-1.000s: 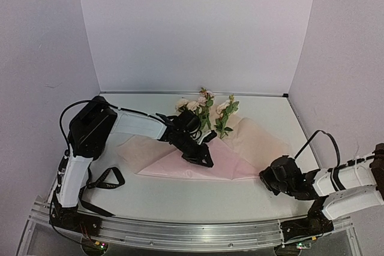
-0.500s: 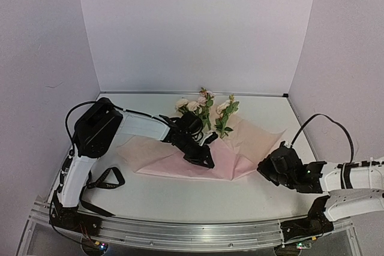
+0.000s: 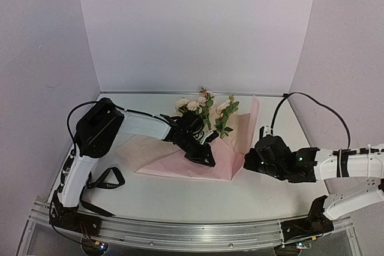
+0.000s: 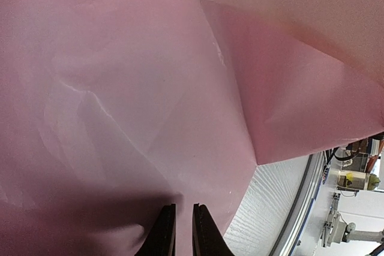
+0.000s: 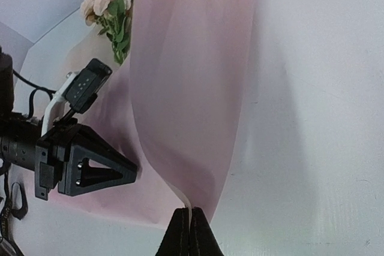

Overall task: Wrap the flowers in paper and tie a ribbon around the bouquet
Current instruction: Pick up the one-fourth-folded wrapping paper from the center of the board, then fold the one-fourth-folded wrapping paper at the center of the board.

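The flowers [image 3: 201,105] lie at the table's middle on the pink paper [image 3: 174,165], blooms toward the back wall. My left gripper [image 3: 207,161] rests low on the sheet just below them. Its jaws are nearly together with only pink paper [image 4: 150,88] showing in the slit at its tips [image 4: 183,208]. My right gripper [image 3: 246,163] is shut on the paper's right edge [image 5: 190,211] and holds that flap [image 5: 186,88] upright beside the flowers [image 5: 111,4]. The black ribbon [image 3: 105,178] lies looped by the left arm's base. The stems are partly hidden.
White walls close the table at the back and on both sides. A metal rail [image 3: 180,232] runs along the near edge. The right arm's black cable [image 3: 318,107] arcs above the table on the right.
My right gripper closed on the paper's right edge and swept left, raising that flap from flat to upright beside the flowers. The left arm has stayed put.
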Action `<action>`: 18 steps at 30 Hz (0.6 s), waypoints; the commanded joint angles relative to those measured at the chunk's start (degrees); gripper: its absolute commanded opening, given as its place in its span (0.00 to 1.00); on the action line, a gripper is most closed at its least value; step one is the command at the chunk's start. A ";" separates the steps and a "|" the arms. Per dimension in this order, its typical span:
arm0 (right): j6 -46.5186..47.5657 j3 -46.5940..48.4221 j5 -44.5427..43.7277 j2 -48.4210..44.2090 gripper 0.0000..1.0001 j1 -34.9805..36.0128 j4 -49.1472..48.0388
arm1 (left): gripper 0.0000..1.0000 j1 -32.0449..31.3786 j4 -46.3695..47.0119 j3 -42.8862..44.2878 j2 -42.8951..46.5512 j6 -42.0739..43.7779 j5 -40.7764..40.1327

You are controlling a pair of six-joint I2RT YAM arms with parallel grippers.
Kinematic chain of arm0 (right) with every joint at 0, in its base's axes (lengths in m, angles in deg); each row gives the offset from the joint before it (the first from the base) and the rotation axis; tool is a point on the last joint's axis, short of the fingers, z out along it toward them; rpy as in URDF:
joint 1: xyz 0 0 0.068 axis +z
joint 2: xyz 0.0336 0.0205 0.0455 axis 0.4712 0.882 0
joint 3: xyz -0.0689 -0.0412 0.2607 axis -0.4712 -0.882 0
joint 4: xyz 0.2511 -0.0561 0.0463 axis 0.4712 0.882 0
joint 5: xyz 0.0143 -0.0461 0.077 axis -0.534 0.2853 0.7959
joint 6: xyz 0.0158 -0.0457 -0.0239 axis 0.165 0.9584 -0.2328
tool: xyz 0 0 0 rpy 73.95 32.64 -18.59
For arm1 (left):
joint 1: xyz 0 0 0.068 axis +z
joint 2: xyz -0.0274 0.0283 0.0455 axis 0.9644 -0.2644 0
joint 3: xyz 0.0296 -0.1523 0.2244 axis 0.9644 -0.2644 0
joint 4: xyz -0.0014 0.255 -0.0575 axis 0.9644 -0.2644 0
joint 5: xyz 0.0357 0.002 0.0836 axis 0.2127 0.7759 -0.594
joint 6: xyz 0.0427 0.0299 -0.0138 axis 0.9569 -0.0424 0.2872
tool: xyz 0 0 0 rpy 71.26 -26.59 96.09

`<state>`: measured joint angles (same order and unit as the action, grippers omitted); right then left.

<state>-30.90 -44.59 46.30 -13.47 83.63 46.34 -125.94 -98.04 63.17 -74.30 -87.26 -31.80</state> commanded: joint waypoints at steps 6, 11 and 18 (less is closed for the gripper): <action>7.13 9.30 7.38 9.99 0.00 0.45 -3.47 | 0.09 2.03 1.26 0.96 1.12 -0.93 0.42; 7.26 10.28 9.36 11.44 0.00 -0.18 -3.52 | 0.18 4.20 3.41 -3.87 7.53 -2.30 1.02; 7.02 11.68 10.99 13.60 0.00 -0.96 -3.43 | 0.23 8.44 6.60 -16.58 18.68 -6.32 1.35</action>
<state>-24.65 -35.55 56.02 -1.49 83.18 43.32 -119.94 -94.62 52.19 -64.97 -90.79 -31.21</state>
